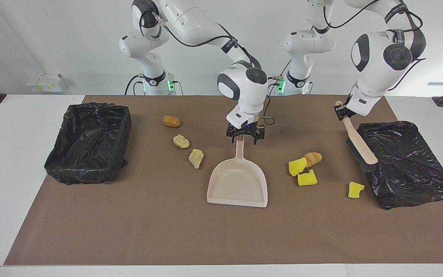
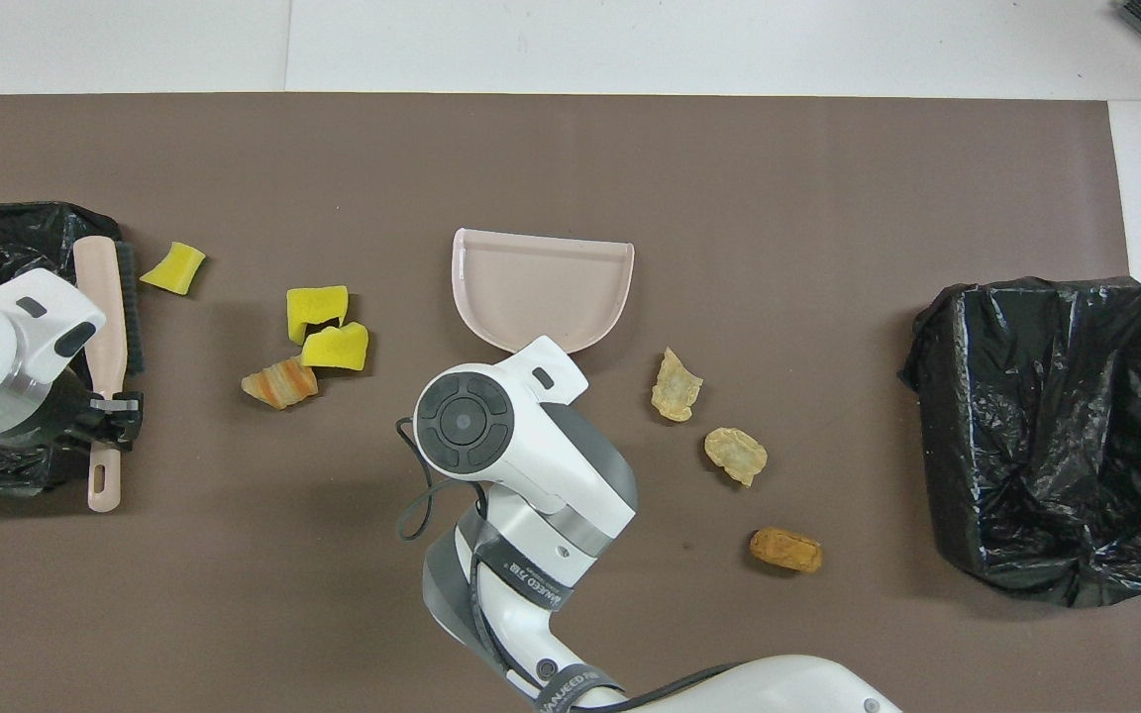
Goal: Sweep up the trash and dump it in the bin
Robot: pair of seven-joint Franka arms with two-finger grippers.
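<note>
Trash is lying in two loose groups on the surface. Yellow sponge chunks (image 1: 307, 177) and a striped roll (image 1: 313, 157) are sitting toward the left arm's end, and three tan and brown lumps (image 1: 181, 141) toward the right arm's end. All are looking light, soft and apt to tumble, so bristles should be pushing them rather than fingers pinching. The left tool (image 1: 342, 112) is clamping the brush (image 1: 360, 148) by its handle over the bin (image 1: 417, 192). The right tool (image 1: 244, 135) is hanging spread wide at the dustpan (image 1: 237, 184) handle's tip. Overhead, the right arm is hiding that handle, while the facing view is showing it.
</note>
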